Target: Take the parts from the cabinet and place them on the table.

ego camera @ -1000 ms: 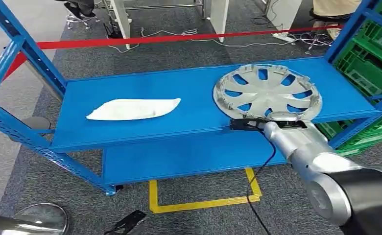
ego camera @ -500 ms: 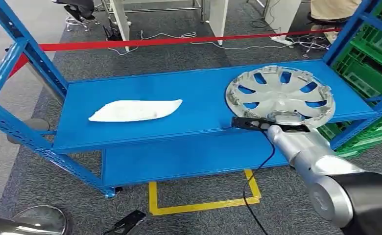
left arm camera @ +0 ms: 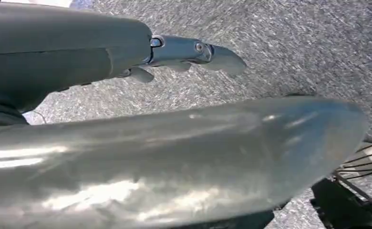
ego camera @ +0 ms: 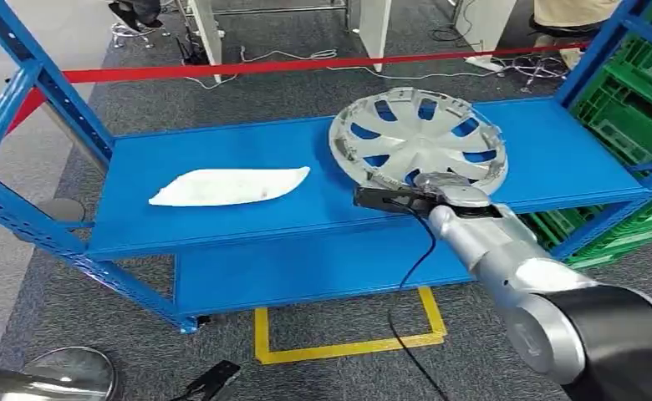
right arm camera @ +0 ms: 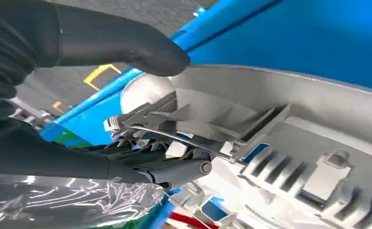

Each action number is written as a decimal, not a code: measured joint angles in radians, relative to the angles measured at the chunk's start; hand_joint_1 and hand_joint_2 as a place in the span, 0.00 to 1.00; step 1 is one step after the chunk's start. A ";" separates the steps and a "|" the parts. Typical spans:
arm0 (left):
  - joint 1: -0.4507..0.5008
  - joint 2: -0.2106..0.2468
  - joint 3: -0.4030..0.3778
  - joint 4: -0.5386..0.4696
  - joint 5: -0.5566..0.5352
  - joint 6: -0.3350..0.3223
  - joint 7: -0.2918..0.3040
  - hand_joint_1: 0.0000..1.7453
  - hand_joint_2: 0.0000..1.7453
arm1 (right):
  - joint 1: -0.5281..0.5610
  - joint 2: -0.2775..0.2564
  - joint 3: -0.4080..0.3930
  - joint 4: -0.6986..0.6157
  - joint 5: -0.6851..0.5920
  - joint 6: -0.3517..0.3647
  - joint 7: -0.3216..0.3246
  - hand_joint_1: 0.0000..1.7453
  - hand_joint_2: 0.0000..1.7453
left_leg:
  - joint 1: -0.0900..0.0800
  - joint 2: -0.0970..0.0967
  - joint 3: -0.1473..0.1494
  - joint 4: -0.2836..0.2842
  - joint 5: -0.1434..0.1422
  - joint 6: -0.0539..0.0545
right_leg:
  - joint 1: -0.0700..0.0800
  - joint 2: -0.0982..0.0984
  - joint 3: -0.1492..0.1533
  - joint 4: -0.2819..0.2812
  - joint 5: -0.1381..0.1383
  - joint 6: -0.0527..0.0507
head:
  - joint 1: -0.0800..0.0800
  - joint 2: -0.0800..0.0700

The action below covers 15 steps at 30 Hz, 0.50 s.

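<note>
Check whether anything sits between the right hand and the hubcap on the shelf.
Nothing visible does. The right hand already grips the rim of the hubcap, thumb above and fingers beneath. The white part lies apart on the blue shelf.

The right arm is extended forward, its robot hand [right arm camera: 127, 119] clamped on a rim, thumb above and fingers [right arm camera: 174, 169] beneath.

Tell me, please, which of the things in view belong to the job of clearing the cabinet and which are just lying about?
Belonging to the job:
- round silver plastic wheel cover, gripped at its near rim by the right hand
- flat white part on the blue metal shelf

Just lying about:
- red barrier tape
- green plastic crates
- yellow floor marking
</note>
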 joint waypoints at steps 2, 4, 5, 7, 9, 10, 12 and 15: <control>0.000 0.000 0.001 0.000 0.000 0.000 -0.001 0.00 0.00 | 0.000 0.005 0.000 0.000 0.001 -0.002 -0.002 1.00 1.00 | 0.000 0.000 -0.002 0.000 0.000 0.000 | 0.000 0.000 -0.001 0.000 0.000 0.000 | 0.000 0.000; 0.001 0.001 0.003 0.000 0.000 0.001 -0.002 0.00 0.00 | 0.000 0.006 0.000 0.000 0.002 -0.008 -0.009 1.00 1.00 | 0.000 0.000 -0.003 0.000 0.000 0.000 | 0.000 -0.001 -0.002 0.000 0.000 0.000 | 0.000 0.000; 0.001 0.001 0.004 0.000 0.000 0.003 -0.003 0.00 0.00 | 0.000 0.008 0.001 0.000 0.003 -0.016 -0.013 1.00 1.00 | 0.000 0.000 -0.003 0.000 0.000 0.000 | 0.000 0.000 -0.002 0.000 0.000 0.000 | 0.000 0.000; 0.002 0.001 0.005 0.000 0.001 0.005 -0.008 0.00 0.00 | -0.002 0.012 0.004 0.000 0.004 -0.031 -0.024 1.00 1.00 | -0.001 0.000 -0.003 0.000 0.000 0.000 | -0.001 0.001 -0.003 0.000 0.000 0.000 | 0.000 0.000; 0.002 0.001 0.006 0.000 0.001 0.005 -0.017 0.00 0.00 | -0.017 0.019 0.009 -0.005 0.006 -0.048 -0.035 1.00 1.00 | -0.001 0.000 -0.004 0.000 0.000 0.000 | -0.001 0.001 -0.004 0.000 0.000 0.000 | 0.000 0.000; 0.002 0.001 0.006 0.000 0.001 0.005 -0.020 0.00 0.00 | -0.022 0.023 0.010 -0.006 0.006 -0.048 -0.037 1.00 1.00 | -0.001 0.000 -0.004 0.000 -0.001 0.000 | -0.001 0.000 -0.004 0.000 0.000 0.000 | 0.000 0.000; 0.003 0.001 0.006 0.000 0.001 0.004 -0.021 0.00 0.00 | -0.030 0.029 0.014 -0.006 0.006 -0.047 -0.039 1.00 1.00 | -0.001 0.000 -0.004 0.000 0.000 0.000 | -0.001 0.000 -0.004 0.000 0.000 0.000 | 0.000 0.000; 0.003 0.001 0.010 0.000 0.001 0.004 -0.022 0.00 1.00 | -0.037 0.032 0.020 -0.008 0.006 -0.048 -0.040 1.00 1.00 | -0.001 0.000 -0.004 0.000 0.000 0.000 | -0.001 0.000 -0.004 0.000 0.000 0.000 | 0.000 0.000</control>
